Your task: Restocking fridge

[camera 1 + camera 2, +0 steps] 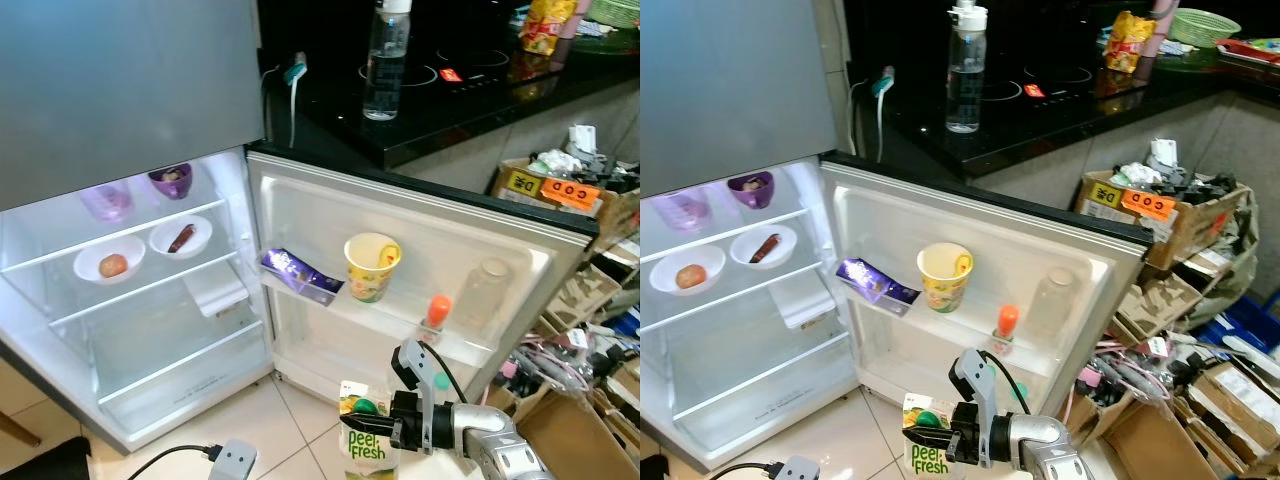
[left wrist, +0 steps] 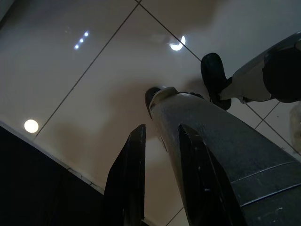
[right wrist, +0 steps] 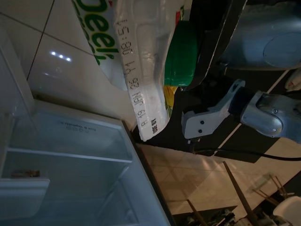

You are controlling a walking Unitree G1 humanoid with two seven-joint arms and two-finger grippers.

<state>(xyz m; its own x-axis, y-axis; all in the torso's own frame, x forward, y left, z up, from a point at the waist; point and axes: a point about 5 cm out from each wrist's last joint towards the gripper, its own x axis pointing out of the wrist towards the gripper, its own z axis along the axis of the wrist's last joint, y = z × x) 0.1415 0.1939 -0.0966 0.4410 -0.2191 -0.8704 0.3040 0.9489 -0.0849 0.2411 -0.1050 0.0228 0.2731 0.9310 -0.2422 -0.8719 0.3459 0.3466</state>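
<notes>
A white and green Peel Fresh juice carton [image 1: 366,445] with a green cap hangs upright low above the tiled floor, in front of the open fridge door [image 1: 520,245]. My right gripper [image 1: 392,432] is shut on the carton's top, beside the cap; in the right wrist view the carton [image 3: 141,61] lies against one black finger [image 3: 209,42]. The fridge compartment [image 1: 150,330] stands open to the left, its lower shelves bare. In the left wrist view my left gripper [image 2: 162,134] hangs idle over the floor beside my leg, with a narrow gap between its fingers.
The door shelf [image 1: 400,325] holds a purple packet [image 1: 300,275], a yellow cup [image 1: 372,266], an orange-capped bottle [image 1: 437,312] and a clear jar [image 1: 485,290]. Two white bowls [image 1: 110,262] and a purple bowl [image 1: 171,180] sit inside. Cardboard boxes [image 1: 560,185] crowd the right; a plug [image 1: 232,460] lies on the counter.
</notes>
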